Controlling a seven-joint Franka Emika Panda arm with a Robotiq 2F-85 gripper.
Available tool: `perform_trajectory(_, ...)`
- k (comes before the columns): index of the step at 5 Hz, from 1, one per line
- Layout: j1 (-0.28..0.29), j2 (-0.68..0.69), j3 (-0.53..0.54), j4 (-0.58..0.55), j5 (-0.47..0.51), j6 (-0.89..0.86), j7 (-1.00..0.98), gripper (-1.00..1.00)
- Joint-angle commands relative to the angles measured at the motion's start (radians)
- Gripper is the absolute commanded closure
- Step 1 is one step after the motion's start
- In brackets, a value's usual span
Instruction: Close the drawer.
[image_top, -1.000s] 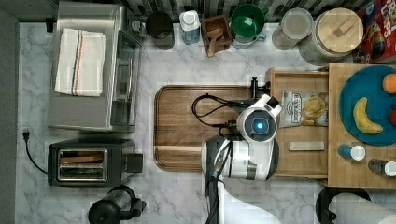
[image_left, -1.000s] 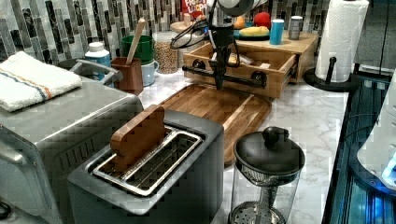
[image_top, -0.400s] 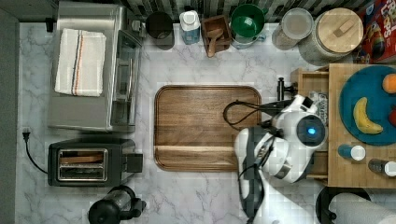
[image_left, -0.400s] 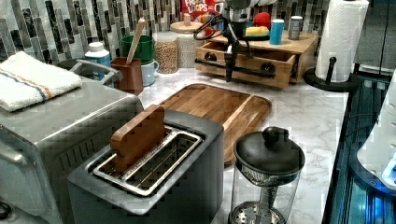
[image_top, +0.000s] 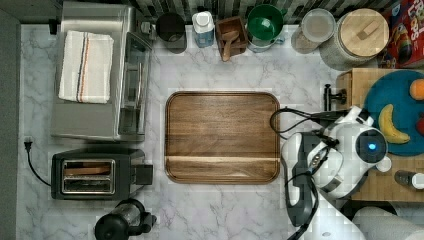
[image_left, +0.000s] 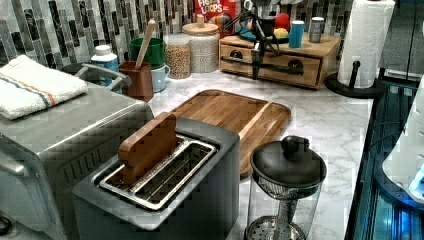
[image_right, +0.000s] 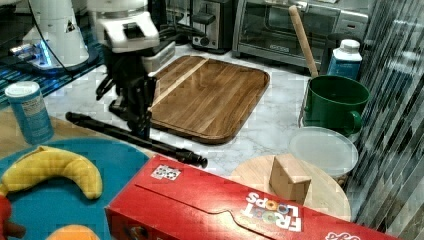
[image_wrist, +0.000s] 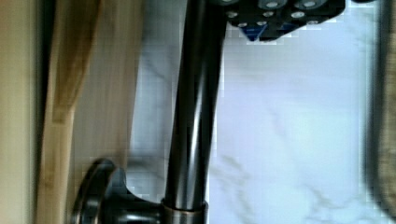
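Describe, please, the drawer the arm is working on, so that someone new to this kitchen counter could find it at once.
Start at the light-wood cabinet box by the tiled wall, carrying a round blue plate with a yellow banana. The shallow light-wood drawer is its front panel, under the top. A long black bar handle on two posts crosses it, unlike the dark brown rounded-corner wooden tray lying flat on the marble.

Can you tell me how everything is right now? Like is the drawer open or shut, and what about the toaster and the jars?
drawer: pushed in, looks shut.
end effector: down at the black handle.
toaster: wooden slab standing in its slot.
coffee press: lid on.
wooden-lid jar: lid on.
bottle: cap on.
towel: folded, lying on the oven.
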Motion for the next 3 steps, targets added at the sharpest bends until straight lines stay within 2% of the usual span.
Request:
perform_trajectory(1, -0.047, -0.011, -0.091, 0.103, -0.140, 0.121, 0.021, 1.00)
perform_trajectory(3, -0.044, -0.011, -0.094, 0.103, -0.138, 0.121, 0.021, 1.00)
